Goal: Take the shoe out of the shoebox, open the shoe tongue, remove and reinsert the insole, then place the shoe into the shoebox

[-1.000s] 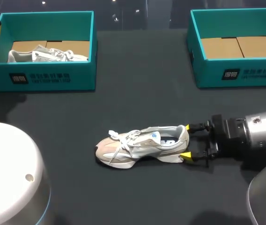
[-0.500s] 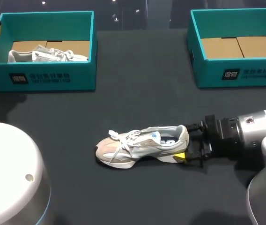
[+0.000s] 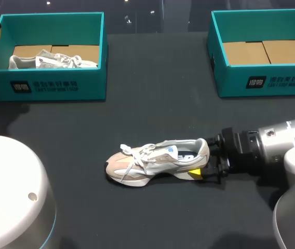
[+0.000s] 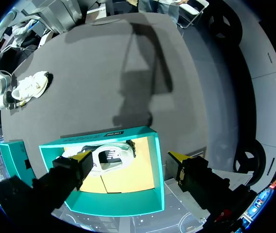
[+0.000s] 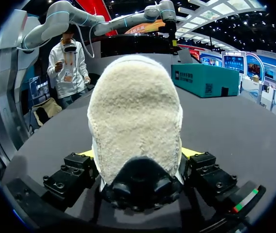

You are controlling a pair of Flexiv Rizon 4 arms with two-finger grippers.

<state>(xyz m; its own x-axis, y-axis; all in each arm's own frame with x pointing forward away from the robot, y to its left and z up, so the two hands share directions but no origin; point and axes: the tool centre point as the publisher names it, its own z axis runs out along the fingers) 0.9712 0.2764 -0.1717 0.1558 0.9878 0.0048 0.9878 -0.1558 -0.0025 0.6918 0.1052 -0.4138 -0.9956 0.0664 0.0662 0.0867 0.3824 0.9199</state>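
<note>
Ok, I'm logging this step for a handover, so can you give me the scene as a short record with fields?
shoe: out of the boxes, standing on the table, toe toward my left
right gripper: at the shoe's heel, grip unclear
left gripper: open, above the left shoebox
left shoebox: holds a second shoe
right shoebox: only its cardboard floor shows

- Head view: high and behind, looking down on the whole table.
- Left wrist view: well above the left box, facing down; shares box and shoe with the head view.
- Right wrist view: low, level along the table, close against the shoe's heel.
</note>
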